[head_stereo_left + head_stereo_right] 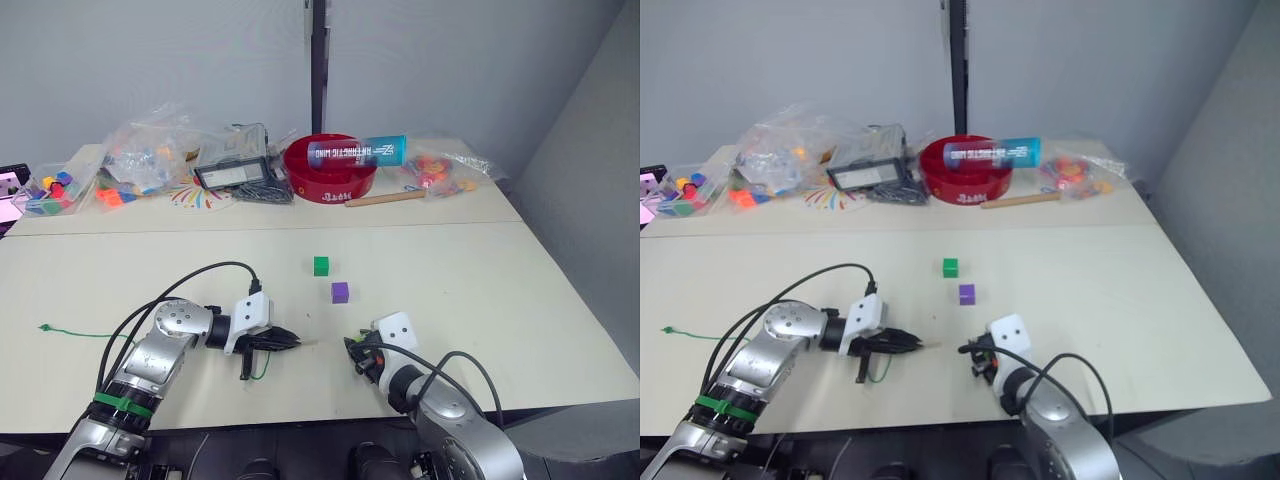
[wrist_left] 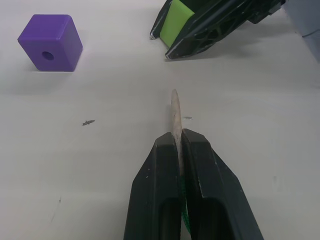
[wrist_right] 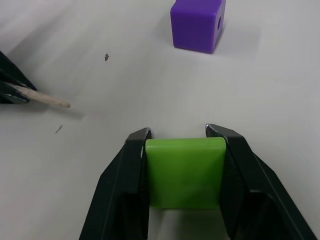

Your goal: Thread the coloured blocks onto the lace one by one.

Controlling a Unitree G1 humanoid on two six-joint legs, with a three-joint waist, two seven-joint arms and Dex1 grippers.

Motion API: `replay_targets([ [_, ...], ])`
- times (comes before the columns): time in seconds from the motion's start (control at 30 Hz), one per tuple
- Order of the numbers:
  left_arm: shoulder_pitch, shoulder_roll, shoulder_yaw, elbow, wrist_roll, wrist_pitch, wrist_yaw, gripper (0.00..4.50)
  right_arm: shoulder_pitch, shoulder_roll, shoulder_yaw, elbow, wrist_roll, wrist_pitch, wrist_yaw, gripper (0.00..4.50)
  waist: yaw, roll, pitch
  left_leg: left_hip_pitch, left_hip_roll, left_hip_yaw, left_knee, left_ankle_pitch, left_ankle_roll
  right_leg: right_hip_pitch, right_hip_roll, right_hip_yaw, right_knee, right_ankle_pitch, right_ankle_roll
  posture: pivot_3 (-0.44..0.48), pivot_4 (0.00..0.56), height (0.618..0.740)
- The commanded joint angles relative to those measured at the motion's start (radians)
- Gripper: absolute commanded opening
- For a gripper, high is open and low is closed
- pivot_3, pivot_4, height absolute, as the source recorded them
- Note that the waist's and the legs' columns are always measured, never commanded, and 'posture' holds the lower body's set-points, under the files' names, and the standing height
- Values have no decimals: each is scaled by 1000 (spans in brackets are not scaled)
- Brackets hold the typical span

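Near the front edge of the table (image 1: 560,300), the left gripper (image 2: 178,137) is pressed together on the lace (image 1: 75,333) just behind its pale tip (image 2: 175,112), which points across a short gap at the right gripper (image 3: 185,137), and that one pinches the light green block (image 3: 185,172). Tip and block are apart and roughly in line; whether the block's hole faces the tip I cannot tell. A purple block (image 1: 340,292) and a dark green block (image 1: 321,265) lie farther back, untouched.

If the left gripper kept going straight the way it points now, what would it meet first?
Probably the right gripper holding the light green block, slightly off line; the left gripper pinches the lace tip, with bare table between.
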Motion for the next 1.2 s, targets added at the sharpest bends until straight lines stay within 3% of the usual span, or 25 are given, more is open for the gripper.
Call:
replay_targets([
  [0.03, 4, 13, 26, -53, -28, 8, 0, 0, 7, 14, -19, 26, 31, 9, 19, 1697, 0, -1, 0, 0, 0, 0, 0, 0, 0, 0, 0, 0, 0, 0, 0, 0, 150, 731],
  [0.07, 7, 14, 28, -60, -30, 13, 3, 0, 8, 13, -31, 12, 44, 8, 31, 2222, 0, -1, 0, 0, 0, 0, 0, 0, 0, 0, 0, 0, 0, 0, 0, 0, 150, 731],
  [0.17, 15, 18, 31, -77, -32, 23, 11, 0, 7, -3, -67, -40, 78, 11, 61, 3213, 1, -1, 0, 0, 0, 0, 0, 0, 0, 0, 0, 0, 0, -1, 1, 0, 150, 731],
  [0.27, 25, 23, 35, -95, -39, 38, 21, 0, -30, -121, -152, -147, 185, 27, 204, 4294, 6, 0, 0, -1, -1, 0, 0, 0, 0, 0, -1, 0, 0, 0, 1, 0, 150, 731],
  [0.3, 28, 24, 36, -99, -41, 41, 23, 0, -54, -180, -178, -155, 220, 29, 270, 4469, 8, -1, 0, -1, -1, 0, 0, 0, 0, 0, -1, 0, -1, 0, 0, 0, 150, 731],
  [0.43, 32, 28, 38, -106, -48, 48, 27, 0, -166, -395, -203, -69, 297, -48, 551, 4469, 8, -1, 0, 0, -1, 0, 0, 0, 0, 0, 0, 0, -1, 0, 1, 0, 150, 731],
  [0.6, 44, 40, 41, -120, -54, 51, 19, 0, -338, -612, -64, 165, 220, -276, 946, 4469, 7, -1, 1, 0, 0, 0, 0, 0, 0, 1, 0, 0, -1, -1, 1, 0, 150, 731],
  [0.8, 63, 53, 47, -151, -58, 54, 20, 0, -558, -588, 91, 559, 21, -637, 1144, 4469, 8, -1, 1, 0, 0, 1, 0, 0, 0, 1, 0, 0, -1, 1, -2, 0, 150, 731],
  [0.97, 93, 65, 63, -197, -61, 69, 38, 0, -634, -509, 139, 762, -41, -793, 1210, 4469, 13, -1, 1, 0, 0, 1, 0, 0, 0, 0, -1, 0, -1, 1, -2, 0, 150, 731],
  [1.07, 112, 74, 72, -222, -66, 78, 45, 0, -637, -472, 137, 820, -49, -828, 1223, 3684, 20, -1, 1, 0, 0, 1, 0, 0, 0, 0, -1, 0, -1, 2, -2, 0, 150, 731],
  [1.2, 139, 89, 83, -252, -75, 87, 56, 0, -626, -438, 133, 850, -58, -836, 1220, 2308, 21, -1, 1, 0, 0, 1, 0, 0, 0, 0, -1, 0, -1, 2, -2, 0, 150, 731],
])
